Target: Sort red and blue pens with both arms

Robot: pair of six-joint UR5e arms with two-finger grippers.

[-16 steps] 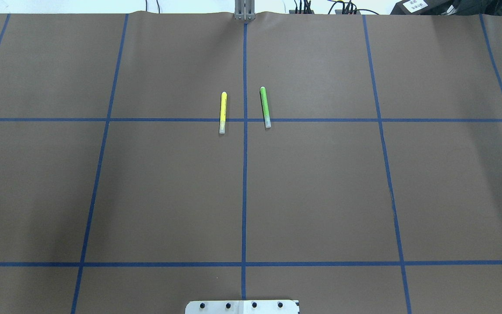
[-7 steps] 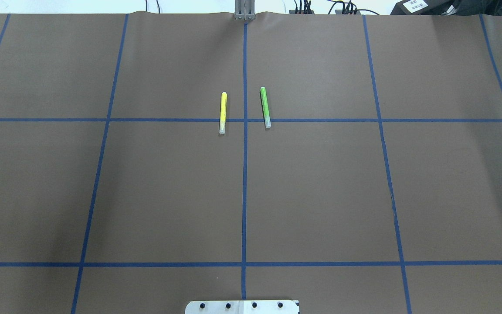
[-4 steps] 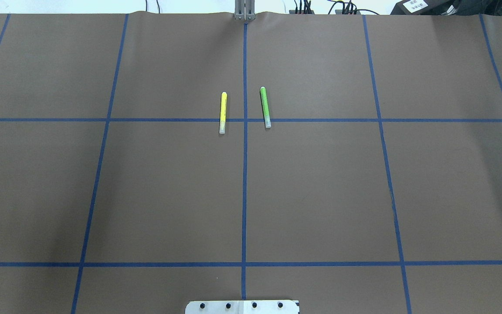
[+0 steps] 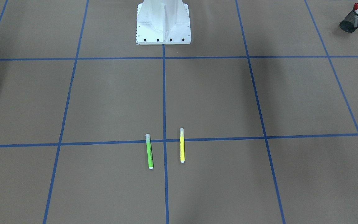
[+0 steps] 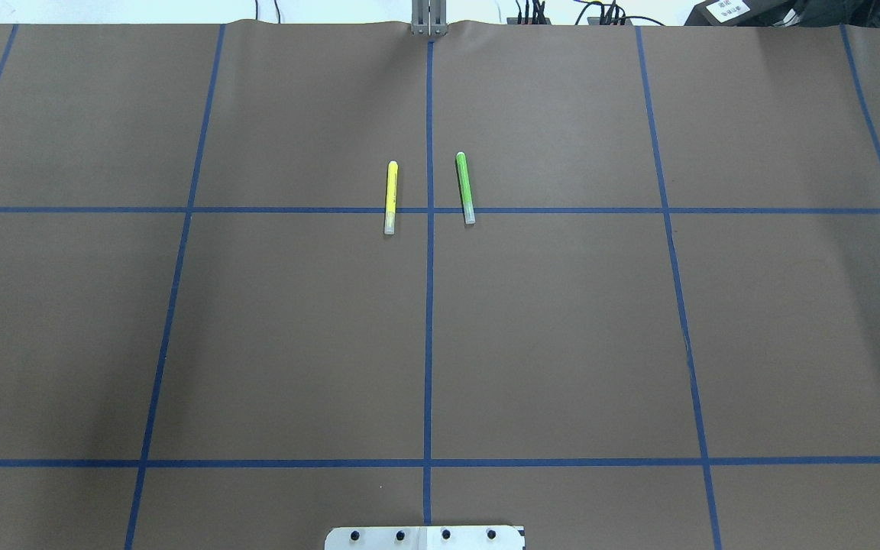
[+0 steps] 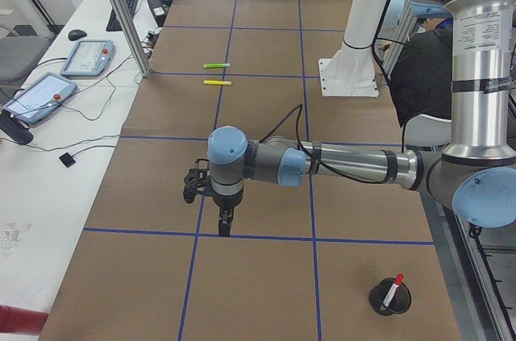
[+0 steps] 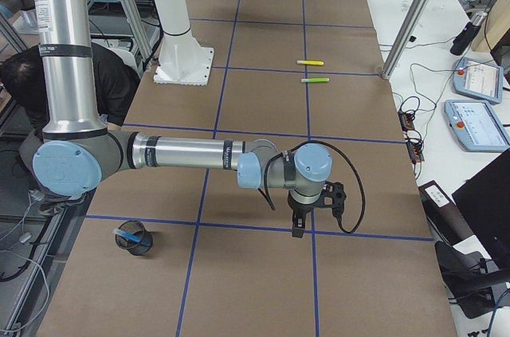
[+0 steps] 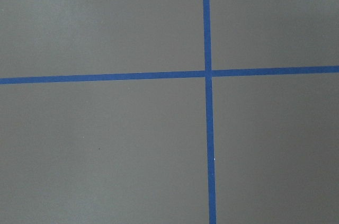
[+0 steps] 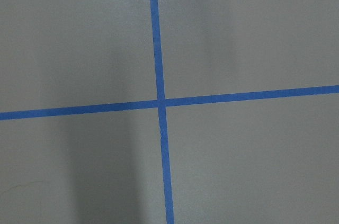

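The red pen (image 6: 393, 288) stands in a black mesh cup (image 6: 389, 301) near my left arm's base; the same red pen (image 4: 356, 7) shows at the top right of the front-facing view. The blue pen (image 7: 131, 235) leans in a second mesh cup (image 7: 139, 241) near my right arm's base. My left gripper (image 6: 224, 230) hangs high above a tape crossing, away from its cup. My right gripper (image 7: 298, 232) hovers over another crossing. Both show only in the side views, so I cannot tell if they are open or shut. The wrist views hold only bare table and tape.
A yellow pen (image 5: 390, 197) and a green pen (image 5: 465, 188) lie side by side on the brown table, on either side of the centre tape line. The white pedestal base (image 4: 163, 23) stands at the robot's edge. Tablets and cables (image 6: 56, 83) sit beyond the table's far edge.
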